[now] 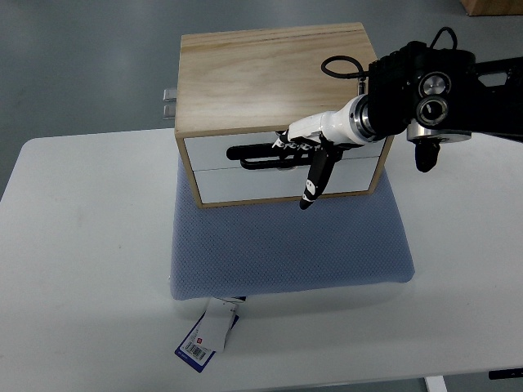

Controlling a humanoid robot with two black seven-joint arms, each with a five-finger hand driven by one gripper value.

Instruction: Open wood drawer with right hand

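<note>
A light wooden box (pixel 274 77) with two white drawer fronts stands on a blue cushion (pixel 286 245). Both the upper drawer (pixel 211 152) and the lower drawer (pixel 245 186) sit flush with the box. A dark slot handle (pixel 243 153) runs across the upper front. My right hand (pixel 304 157) comes in from the right on a black forearm (pixel 433 86). Its black-and-white fingers stretch left along the slot, and one finger (pixel 312 184) hangs down over the lower front. I cannot see them closed around anything. The left arm does not show.
The cushion lies on a white table (pixel 82 269), with a paper tag (pixel 208 335) sticking out from its front edge. A small metal fitting (pixel 168 104) shows behind the box's left side. Grey floor lies beyond the table.
</note>
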